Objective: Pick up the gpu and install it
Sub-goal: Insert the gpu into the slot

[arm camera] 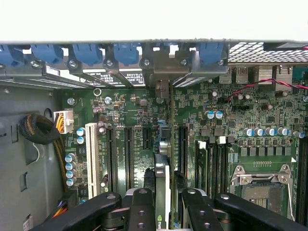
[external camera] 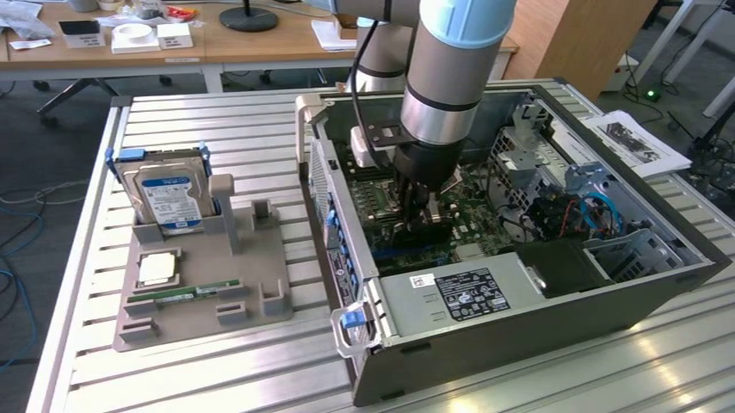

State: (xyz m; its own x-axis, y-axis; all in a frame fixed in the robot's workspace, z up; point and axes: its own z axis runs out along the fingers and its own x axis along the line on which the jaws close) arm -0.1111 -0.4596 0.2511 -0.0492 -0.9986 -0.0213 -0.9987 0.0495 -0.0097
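One gpu (arm camera: pixel 166 159) edge-on over motherboard (arm camera: pixel 231 125), one pincer (arm camera: pixel 163 204) clamped on it, one hard drive (external camera: pixel 170 200)

pincer's black linkage arms (arm camera: pixel 163 211): cut off by the wrist picture's edge; the fingertips show on either side of the card's edge.
thin dark card seen edge-on, the gpu (arm camera: pixel 169 159): its faces and lower edge are hidden, so whether it sits in a slot cannot be told.
same gpu in the exterior view (external camera: pixel 428 219): mostly covered by the pincer, at 12 o'clock from the labelled silver power supply box (external camera: pixel 460 297).
green motherboard (external camera: pixel 483 215): partly hidden behind the grey robot arm (external camera: pixel 453 77).
blue-white label on the silver hard drive (external camera: pixel 170 196): print too small to read.
grey slatted metal surface (external camera: pixel 230 120): cut off by the exterior picture's lower edge.
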